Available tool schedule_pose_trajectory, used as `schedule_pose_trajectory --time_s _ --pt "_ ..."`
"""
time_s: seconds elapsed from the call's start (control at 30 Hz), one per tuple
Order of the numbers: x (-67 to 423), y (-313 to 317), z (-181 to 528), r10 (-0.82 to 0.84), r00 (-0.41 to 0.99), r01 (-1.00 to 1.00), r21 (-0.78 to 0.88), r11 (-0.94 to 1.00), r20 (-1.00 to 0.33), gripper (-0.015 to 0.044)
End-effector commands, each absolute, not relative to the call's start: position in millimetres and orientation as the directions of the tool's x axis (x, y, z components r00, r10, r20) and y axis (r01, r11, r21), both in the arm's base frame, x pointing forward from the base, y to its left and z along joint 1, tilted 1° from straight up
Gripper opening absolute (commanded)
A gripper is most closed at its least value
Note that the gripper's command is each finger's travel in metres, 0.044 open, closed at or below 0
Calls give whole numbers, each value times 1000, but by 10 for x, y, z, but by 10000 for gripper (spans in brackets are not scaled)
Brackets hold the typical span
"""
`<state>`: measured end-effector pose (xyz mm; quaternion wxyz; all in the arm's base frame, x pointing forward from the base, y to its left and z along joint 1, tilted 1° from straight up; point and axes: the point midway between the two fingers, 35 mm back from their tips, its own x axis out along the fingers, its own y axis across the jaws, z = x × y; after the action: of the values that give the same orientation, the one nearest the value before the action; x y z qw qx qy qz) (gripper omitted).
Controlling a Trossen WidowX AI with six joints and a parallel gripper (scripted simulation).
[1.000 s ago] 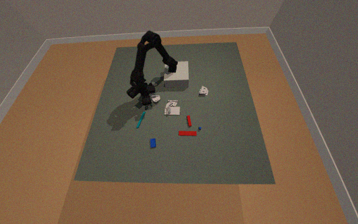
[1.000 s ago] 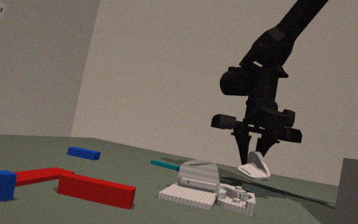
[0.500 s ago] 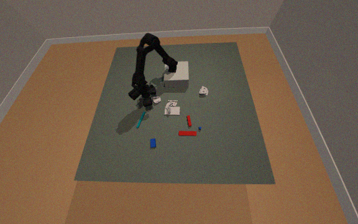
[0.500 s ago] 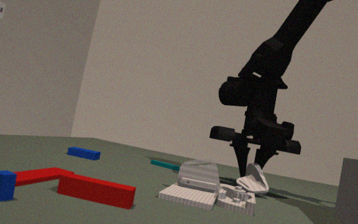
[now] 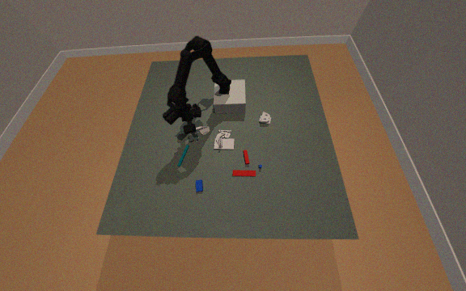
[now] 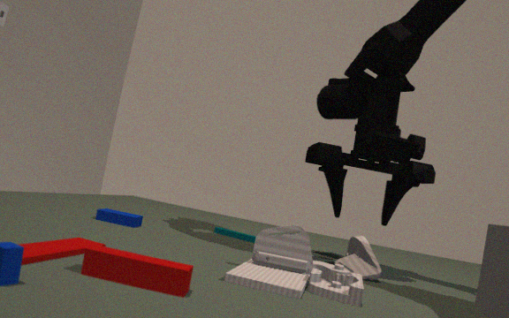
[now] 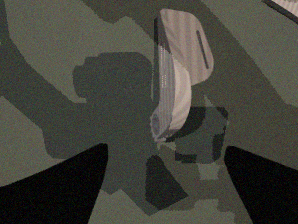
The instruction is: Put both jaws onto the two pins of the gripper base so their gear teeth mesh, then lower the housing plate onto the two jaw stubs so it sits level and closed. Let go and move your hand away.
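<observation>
My gripper (image 6: 360, 220) (image 7: 168, 152) is open and empty, tips down, above and beyond the gripper base in the exterior view. A loose white jaw (image 5: 204, 130) (image 6: 362, 261) (image 7: 199, 50) lies below the fingertips, apart from them, and seems to rest tilted on the mat beside the base. The white gripper base (image 5: 227, 144) (image 6: 265, 277) stands on the mat; small pins show at its right end in the exterior view. A rounded white piece (image 6: 283, 247), apparently the other jaw, stands upright at the base; its seating cannot be told. A white piece with dark holes (image 5: 264, 118), probably the housing plate, lies apart at right.
Two red bars (image 5: 244, 173) (image 5: 246, 157) (image 6: 137, 271) and a small blue block (image 5: 260, 166) (image 6: 4, 263) lie in front of the base. A larger blue block (image 5: 199, 186) (image 6: 118, 217) and a teal bar (image 5: 183, 156) (image 6: 234, 234) lie farther left. A pale box (image 5: 235, 97) stands behind.
</observation>
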<state>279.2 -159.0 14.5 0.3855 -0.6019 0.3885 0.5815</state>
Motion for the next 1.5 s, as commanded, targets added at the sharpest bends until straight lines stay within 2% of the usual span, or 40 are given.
schedule_pose_trajectory --time_s 0.0,1.47 --pt "2797 -1593 295 -24 29 -914 -16 -404 -999 431" --pt "2797 -1593 295 -24 29 -914 -16 -404 -999 440"
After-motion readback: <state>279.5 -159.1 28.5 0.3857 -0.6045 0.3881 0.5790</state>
